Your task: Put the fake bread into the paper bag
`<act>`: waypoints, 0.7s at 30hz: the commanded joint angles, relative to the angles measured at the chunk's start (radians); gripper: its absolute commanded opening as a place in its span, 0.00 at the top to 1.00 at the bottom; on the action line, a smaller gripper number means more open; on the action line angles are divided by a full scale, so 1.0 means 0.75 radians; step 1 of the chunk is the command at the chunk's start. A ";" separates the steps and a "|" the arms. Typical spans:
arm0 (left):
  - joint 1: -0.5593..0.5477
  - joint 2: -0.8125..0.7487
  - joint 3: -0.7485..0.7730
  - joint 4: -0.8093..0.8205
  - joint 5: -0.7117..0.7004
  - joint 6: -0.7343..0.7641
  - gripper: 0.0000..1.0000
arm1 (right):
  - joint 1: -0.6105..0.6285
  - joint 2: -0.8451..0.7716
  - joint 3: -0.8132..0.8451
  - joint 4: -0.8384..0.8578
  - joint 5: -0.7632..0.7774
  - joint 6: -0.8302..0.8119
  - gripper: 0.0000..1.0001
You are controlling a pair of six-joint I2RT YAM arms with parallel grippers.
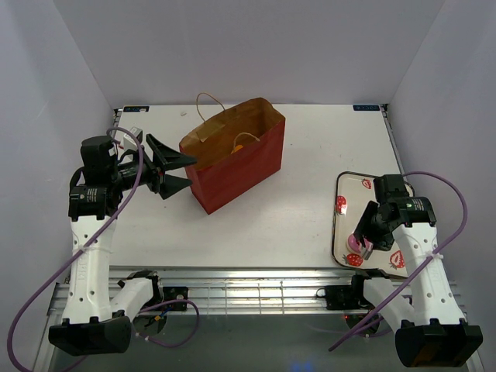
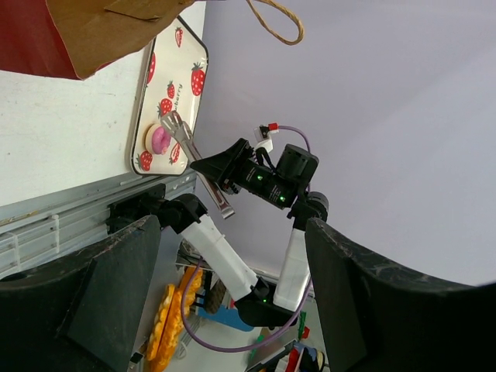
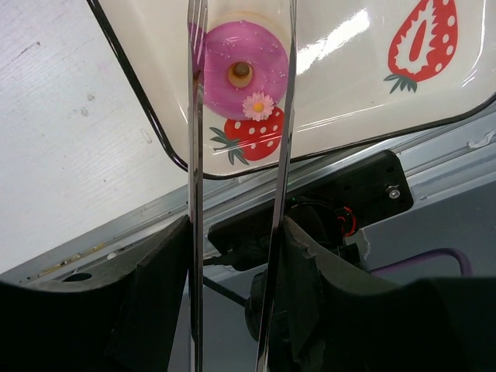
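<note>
Top external view: the tall red-brown paper carrier bag (image 1: 240, 167) with tan inside stands mid-tabletop (image 1: 325, 139). Its open mouth faces up, and the mouth's long axis runs from near-left to far-right. One thin tan cord handle (image 1: 208, 101) loops out behind the bag, and a second droops into the mouth. A small glossy orange piece (image 1: 242, 145) shows inside the bag, with too little visible to tell its shape.

Just left of the bag, the left hand (image 1: 184, 169) points at the bag's narrow end. Its black fingers (image 2: 116, 294) are spread apart with nothing between them. I cannot tell whether the tips touch the paper.

Well to the right of the bag and nearer the arm bases lies a cream rectangular tray (image 1: 342, 203) with a dark rim and red strawberry prints. The round pink-iced doughnut (image 3: 240, 70) lies flat on it, icing and hole upward, beside a strawberry print and with a small daisy on its icing.

The right hand (image 3: 232, 229) is clamped on the long silver metal tongs (image 3: 194, 194), one finger pressing each arm from outside. The tongs' long axis runs straight out from the hand. Their two arms flank the doughnut, the left arm at its edge and the right arm just beside it.
</note>
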 commanded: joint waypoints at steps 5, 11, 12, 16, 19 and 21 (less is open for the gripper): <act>0.008 -0.041 -0.004 0.019 -0.001 -0.009 0.15 | -0.006 -0.018 -0.001 0.006 -0.110 0.013 0.49; 0.008 -0.045 -0.006 0.019 -0.001 -0.011 0.15 | -0.003 0.001 0.026 0.108 -0.298 -0.016 0.50; 0.008 -0.047 -0.004 0.019 -0.001 -0.013 0.15 | -0.003 0.009 0.040 0.120 -0.313 -0.022 0.51; 0.008 -0.051 -0.004 0.021 0.005 -0.011 0.15 | -0.003 0.062 0.067 0.230 -0.350 -0.030 0.51; 0.008 -0.053 -0.002 0.013 0.009 -0.007 0.15 | -0.003 0.117 0.124 0.264 -0.350 -0.039 0.51; 0.008 -0.053 0.008 -0.001 0.009 -0.001 0.14 | -0.003 0.144 0.159 0.264 -0.317 -0.047 0.51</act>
